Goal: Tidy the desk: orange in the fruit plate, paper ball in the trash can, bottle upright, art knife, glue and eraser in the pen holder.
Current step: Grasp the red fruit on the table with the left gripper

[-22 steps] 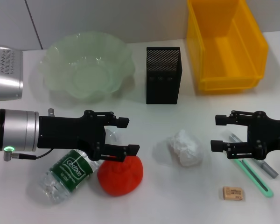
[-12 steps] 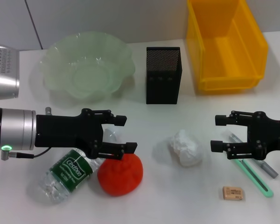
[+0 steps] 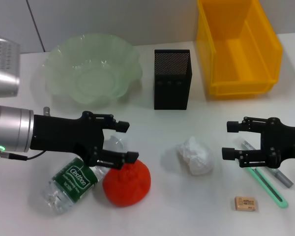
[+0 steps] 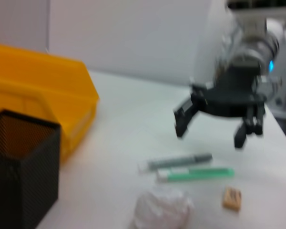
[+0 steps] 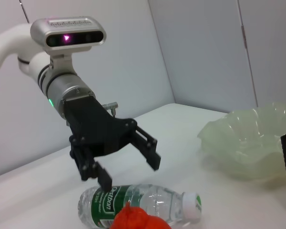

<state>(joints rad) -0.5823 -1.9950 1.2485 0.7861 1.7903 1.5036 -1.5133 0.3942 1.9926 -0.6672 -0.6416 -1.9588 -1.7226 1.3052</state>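
Head view: the left pincer hangs open above the bottle and the orange, which touch; closing on either could set the other rolling. The open right pincer idles beside the paper ball. Right wrist view: the bottle lies flat under the left pincer, so it may slip on lifting
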